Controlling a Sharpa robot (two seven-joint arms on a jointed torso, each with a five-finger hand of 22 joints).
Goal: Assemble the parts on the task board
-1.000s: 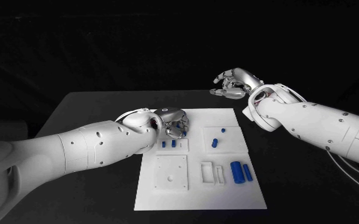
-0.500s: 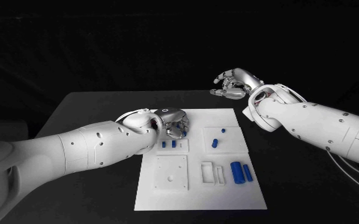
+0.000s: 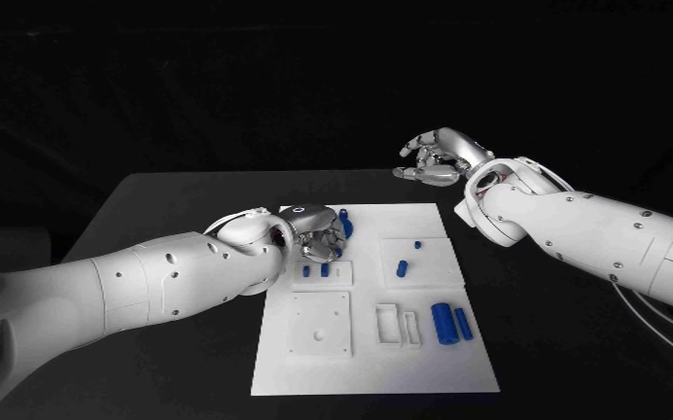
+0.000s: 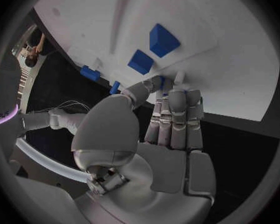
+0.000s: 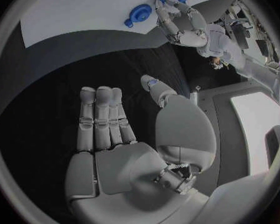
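The white task board [image 3: 421, 362] lies in the middle of the black table. My left hand [image 3: 320, 232] hovers over the board's far left corner and pinches a small blue part [image 3: 343, 222] at its fingertips. The left wrist view shows a bit of that blue part [image 4: 162, 81] between the thumb and the fingers [image 4: 176, 109]. Two small blue parts [image 3: 316, 270] stand in a raised white block just below the hand. My right hand [image 3: 441, 159] hangs above the table's far edge, fingers loosely apart and holding nothing.
More blue parts lie on the board: a tiny one [image 3: 418, 243], a short one [image 3: 403, 267] and two cylinders [image 3: 451, 324] at the right. A square white plate [image 3: 321, 323] and a white frame [image 3: 397, 326] sit on the near half.
My left hand has turned and drawn slightly back, and a blue part now shows at its fingertips, raised above the board. The right hand has stayed still.
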